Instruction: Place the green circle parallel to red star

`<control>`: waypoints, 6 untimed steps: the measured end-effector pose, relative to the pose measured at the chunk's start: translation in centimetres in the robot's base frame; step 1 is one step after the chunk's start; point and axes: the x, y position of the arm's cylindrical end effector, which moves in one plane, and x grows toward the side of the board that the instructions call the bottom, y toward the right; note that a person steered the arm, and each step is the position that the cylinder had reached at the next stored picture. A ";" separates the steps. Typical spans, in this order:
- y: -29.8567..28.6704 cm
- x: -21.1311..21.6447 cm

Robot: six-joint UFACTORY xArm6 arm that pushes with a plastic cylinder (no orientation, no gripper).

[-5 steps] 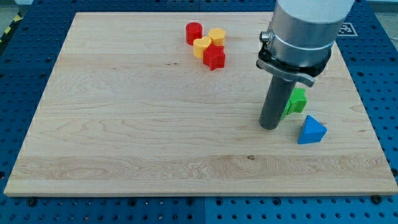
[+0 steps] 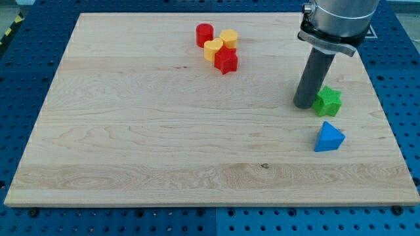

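Tip (image 2: 303,105): you see it touching the green star's (image 2: 327,101) left side.
Red star (image 2: 226,61): well apart, upper left.
Jaws: none, a bare rod.
Green star's axis: you cannot tell.

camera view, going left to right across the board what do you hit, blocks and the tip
red cylinder → yellow heart → red star → my tip → green star. The yellow hexagon and blue triangle overlap others sideways, so I leave them out.
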 end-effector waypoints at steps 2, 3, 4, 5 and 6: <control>0.2 -2.3; 1.2 -3.9; 2.2 -5.7; 3.2 -7.6; 4.2 -8.5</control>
